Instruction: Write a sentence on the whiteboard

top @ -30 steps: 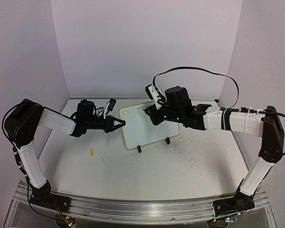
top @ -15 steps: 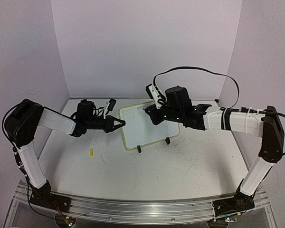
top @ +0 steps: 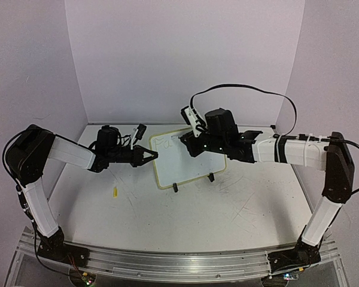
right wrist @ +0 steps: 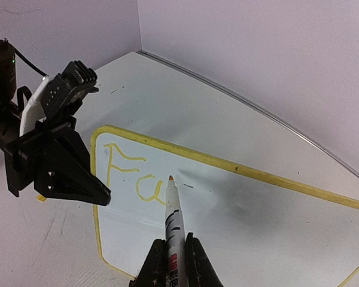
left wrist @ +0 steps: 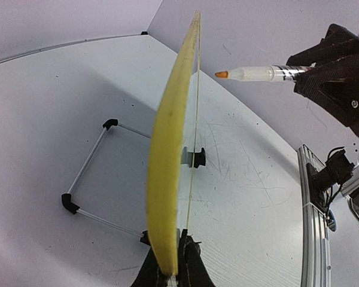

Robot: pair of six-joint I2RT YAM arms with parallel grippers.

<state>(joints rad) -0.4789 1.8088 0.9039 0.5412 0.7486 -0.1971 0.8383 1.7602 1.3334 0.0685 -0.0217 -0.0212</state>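
The whiteboard [top: 188,161] stands tilted on the table, yellow-rimmed, with "Fa" [right wrist: 128,173] written in yellow at its upper left. My left gripper [top: 152,156] is shut on the board's left edge; in the left wrist view the rim [left wrist: 167,167] runs edge-on up from that gripper [left wrist: 172,272]. My right gripper [right wrist: 173,263] is shut on a white marker [right wrist: 172,209] with an orange tip. The tip points at the board just right of the "a". In the left wrist view the marker [left wrist: 251,73] shows a small gap to the board face.
A wire stand [left wrist: 90,173] props the board from behind, and black clip feet [top: 175,188] hold its lower edge. A small yellow piece [top: 115,192] lies on the table left of the board. Purple walls close in three sides. A metal rail [top: 167,263] runs along the near edge.
My right arm has shifted slightly left with the marker. The left arm and the board have not moved.
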